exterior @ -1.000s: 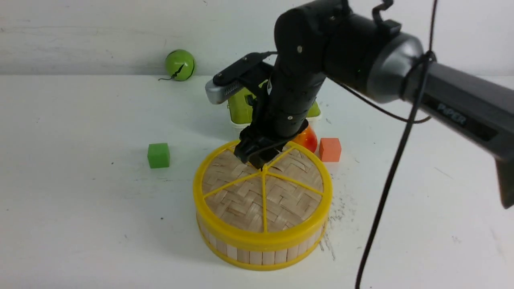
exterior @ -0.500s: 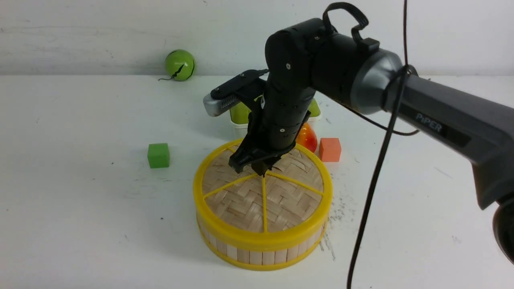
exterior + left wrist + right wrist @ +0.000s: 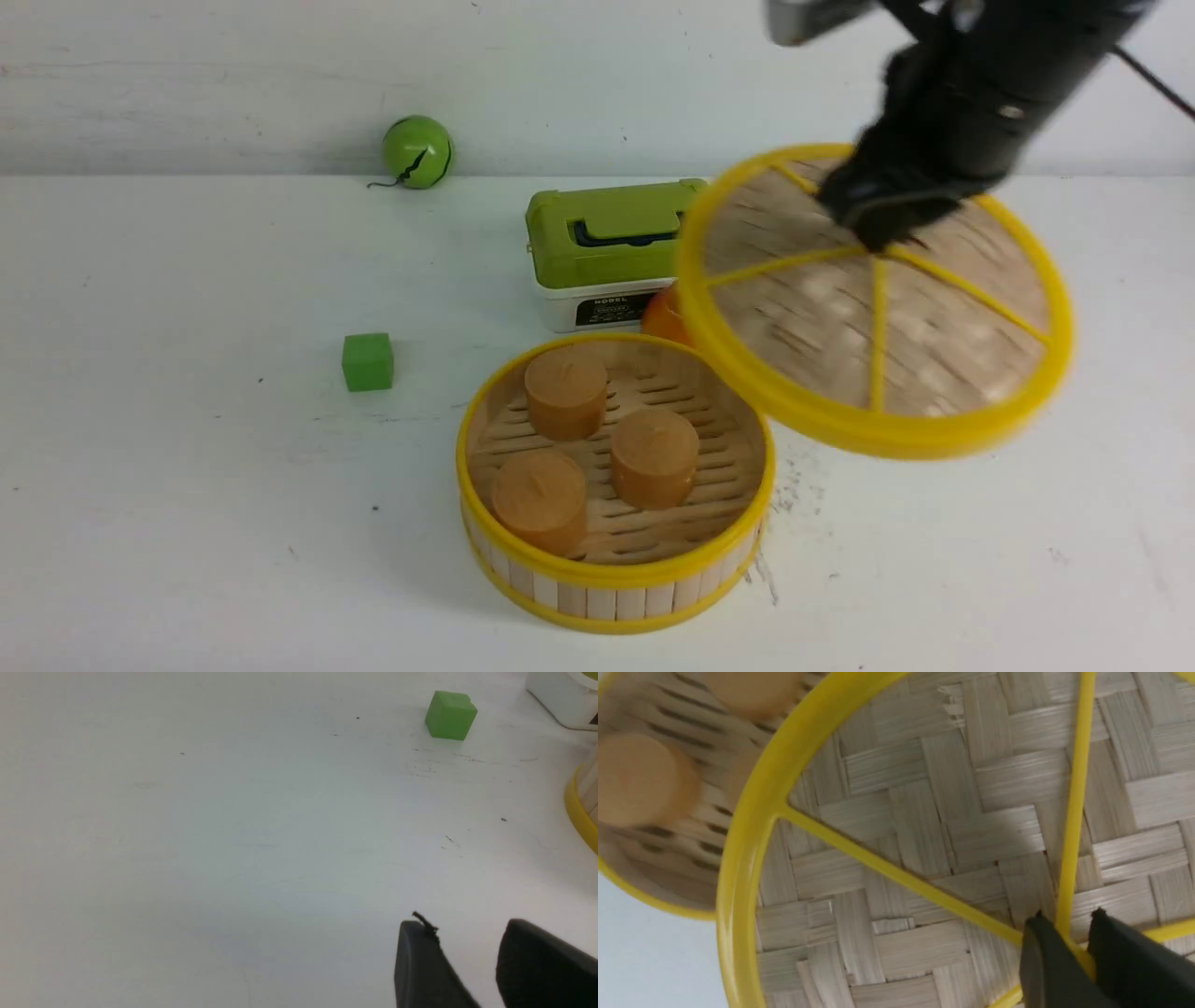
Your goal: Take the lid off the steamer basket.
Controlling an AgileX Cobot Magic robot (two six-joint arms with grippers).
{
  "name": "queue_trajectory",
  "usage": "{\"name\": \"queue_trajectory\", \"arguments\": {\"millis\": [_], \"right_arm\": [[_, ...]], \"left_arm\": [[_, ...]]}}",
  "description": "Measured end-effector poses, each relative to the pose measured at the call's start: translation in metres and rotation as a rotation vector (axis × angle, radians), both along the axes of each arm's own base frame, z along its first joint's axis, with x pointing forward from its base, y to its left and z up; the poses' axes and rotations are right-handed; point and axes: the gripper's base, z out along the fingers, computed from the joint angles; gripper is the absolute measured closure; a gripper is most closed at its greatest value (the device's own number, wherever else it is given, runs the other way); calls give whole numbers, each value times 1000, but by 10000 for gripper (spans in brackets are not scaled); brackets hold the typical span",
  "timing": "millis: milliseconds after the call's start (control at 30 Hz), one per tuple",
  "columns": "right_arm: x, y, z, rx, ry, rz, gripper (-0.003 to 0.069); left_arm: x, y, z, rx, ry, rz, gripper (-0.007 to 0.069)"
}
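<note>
The lid (image 3: 873, 303), a woven bamboo disc with yellow rim and spokes, hangs tilted in the air to the right of the steamer basket (image 3: 611, 579). My right gripper (image 3: 878, 238) is shut on the lid's centre hub; in the right wrist view the gripper (image 3: 1066, 917) pinches the yellow hub over the weave (image 3: 924, 812). The basket stands open on the table with three brown cylinders (image 3: 653, 457) on its slatted floor. My left gripper (image 3: 467, 931) is open and empty above bare table, with the basket's yellow rim (image 3: 579, 812) at the view's edge.
A white box with an olive-green lid (image 3: 607, 243) stands behind the basket, an orange-red fruit (image 3: 665, 317) beside it. A green cube (image 3: 367, 361) lies to the left, also in the left wrist view (image 3: 451, 715). A green ball (image 3: 417, 150) rests by the back wall.
My right gripper has lifted the lid off the basket and carried it up and to the right. The basket is now open, showing three brown cylinders.
</note>
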Motion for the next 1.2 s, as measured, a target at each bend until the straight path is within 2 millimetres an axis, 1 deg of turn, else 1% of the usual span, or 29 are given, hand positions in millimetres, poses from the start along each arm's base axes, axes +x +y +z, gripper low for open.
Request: {"name": "queue_trajectory", "arguments": {"millis": [33,67,100,167,233,300,333,367,467,500,533,567,633,700,767,833,867,933,967,1000,1033,1067,1100,1133,1167,1200], "right_arm": [[0,-11,-9,-3,20,-30,557],[-1,-14,-15,-7,36,-37,557],[0,-23,-21,1,40,-65,557],[4,-45,-56,37,61,-146,557],[8,-53,-79,62,63,-183,557],[13,-56,-100,76,54,-207,557],[13,-56,-104,74,57,-208,557],[18,-56,-116,75,50,-215,557],[29,-56,-141,63,59,-219,557],[30,-56,-143,62,61,-219,557],[35,-56,-155,42,78,-219,557],[35,-56,-157,39,80,-218,557],[39,-59,-170,15,107,-241,557],[39,-59,-172,14,112,-260,557],[40,-60,-172,19,114,-281,552],[39,-60,-171,19,120,-288,522],[37,-60,-170,17,132,-290,495],[32,-61,-163,18,148,-293,432],[28,-61,-153,25,140,-294,403],[25,-61,-148,29,139,-295,389],[19,-61,-134,44,117,-296,351],[3,-63,-102,80,42,-296,315],[-9,-64,-84,102,-9,-296,302],[-13,-65,-81,107,-18,-296,298],[-23,-66,-66,128,-65,-294,295],[-48,-69,-41,167,-160,-283,296]], "left_arm": [[0,0,0,0,0,0,386],[0,0,0,0,0,0,386],[0,0,0,0,0,0,386],[0,0,0,0,0,0,386],[0,0,0,0,0,0,386],[0,0,0,0,0,0,386],[0,0,0,0,0,0,386],[0,0,0,0,0,0,386],[0,0,0,0,0,0,386],[0,0,0,0,0,0,386],[0,0,0,0,0,0,386],[0,0,0,0,0,0,386],[0,0,0,0,0,0,386],[0,0,0,0,0,0,386],[0,0,0,0,0,0,386],[0,0,0,0,0,0,386],[0,0,0,0,0,0,386],[0,0,0,0,0,0,386],[0,0,0,0,0,0,386],[0,0,0,0,0,0,386],[0,0,0,0,0,0,386],[0,0,0,0,0,0,386],[0,0,0,0,0,0,386],[0,0,0,0,0,0,386],[0,0,0,0,0,0,386],[0,0,0,0,0,0,386]]}}
